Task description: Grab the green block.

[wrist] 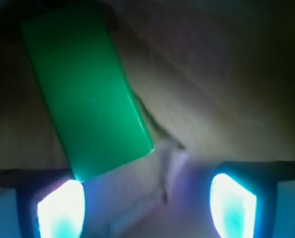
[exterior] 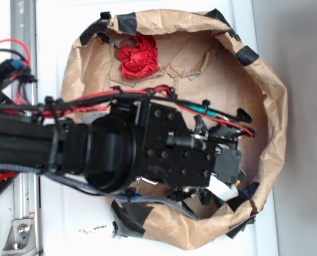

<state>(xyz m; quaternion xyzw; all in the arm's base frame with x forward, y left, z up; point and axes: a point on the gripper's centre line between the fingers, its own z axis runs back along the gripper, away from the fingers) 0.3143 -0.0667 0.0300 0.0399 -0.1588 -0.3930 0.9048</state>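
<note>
Glowing fingertips (wrist: 60, 210) of the gripper (wrist: 146, 208) fill the bottom of the wrist view, spread apart and grasping nothing. Just beyond the left one lies the green block (wrist: 85, 91), a smooth, flat slab set askew on creased brown paper (wrist: 227, 99). Only its near corner reaches that finger, so closing now would likely pinch nothing or nudge the slick block aside, I judge. Elsewhere in the paper-lined bin (exterior: 270, 96) sits a crumpled red wad (exterior: 139, 57).

Paper bag (exterior: 276, 106) on white table (exterior: 62, 32)
</note>
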